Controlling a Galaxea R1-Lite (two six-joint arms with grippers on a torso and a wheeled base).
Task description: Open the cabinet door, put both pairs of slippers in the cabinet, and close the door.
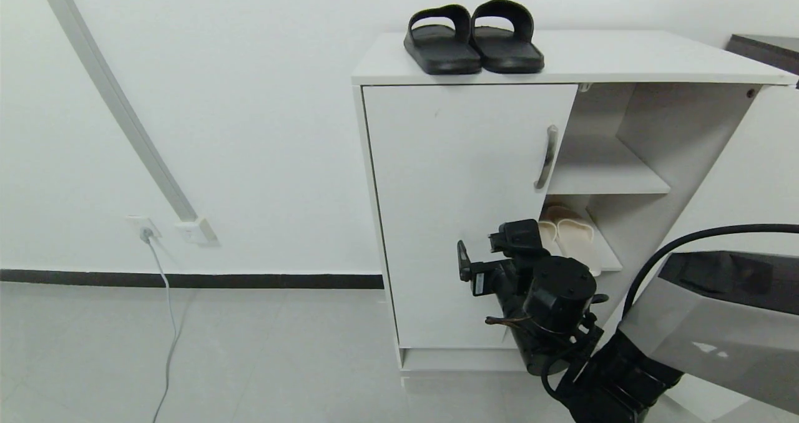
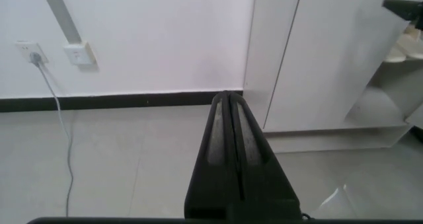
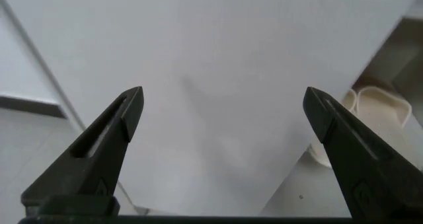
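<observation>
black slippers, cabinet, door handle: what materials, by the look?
Black slippers: likely moulded rubber or foam; matte, with strap and sole seemingly in one piece.
Cabinet: probably laminated board; flat, smooth white panels with a satin sheen.
Door handle: looks like brushed metal, grey with a soft highlight; could be coated plastic.

A: How many slippers do you see?
B: I count four: two black slippers (image 1: 474,39) and two cream slippers (image 1: 571,236).
A: And cabinets?
B: I see just one cabinet (image 1: 624,55), with two shelves (image 1: 608,176) and one handle (image 1: 548,156).
</observation>
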